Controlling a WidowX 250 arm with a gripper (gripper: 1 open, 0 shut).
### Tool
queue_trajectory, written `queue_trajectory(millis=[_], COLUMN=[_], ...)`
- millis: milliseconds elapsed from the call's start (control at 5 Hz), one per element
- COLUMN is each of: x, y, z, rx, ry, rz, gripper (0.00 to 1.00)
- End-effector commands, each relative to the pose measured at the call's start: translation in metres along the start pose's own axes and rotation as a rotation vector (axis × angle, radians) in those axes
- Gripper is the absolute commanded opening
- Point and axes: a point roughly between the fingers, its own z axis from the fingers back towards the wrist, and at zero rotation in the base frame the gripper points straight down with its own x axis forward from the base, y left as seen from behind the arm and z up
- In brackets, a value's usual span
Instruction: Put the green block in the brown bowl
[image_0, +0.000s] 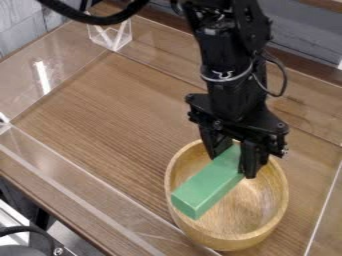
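Observation:
The green block is a bright green bar, tilted, with its upper end pinched in my gripper and its lower end down inside the brown bowl. The bowl is round, light wood with a thick rim, and sits at the lower right of the table. My gripper points almost straight down over the bowl's middle and is shut on the block. Whether the block's lower end touches the bowl's floor I cannot tell.
A wood-grain tabletop is ringed by low clear plastic walls. A small clear stand sits at the back left. The black arm rises above the bowl.

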Motion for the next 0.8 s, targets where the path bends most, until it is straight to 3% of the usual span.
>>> queue_trajectory(millis=[0, 600], x=[0.0078, 0.0099], y=[0.0007, 0.0011], z=[0.0091, 0.0037], rx=[-0.010, -0.026], ry=[-0.045, -0.031], rz=[-0.002, 0.006], gripper=[0.00, 0.00])
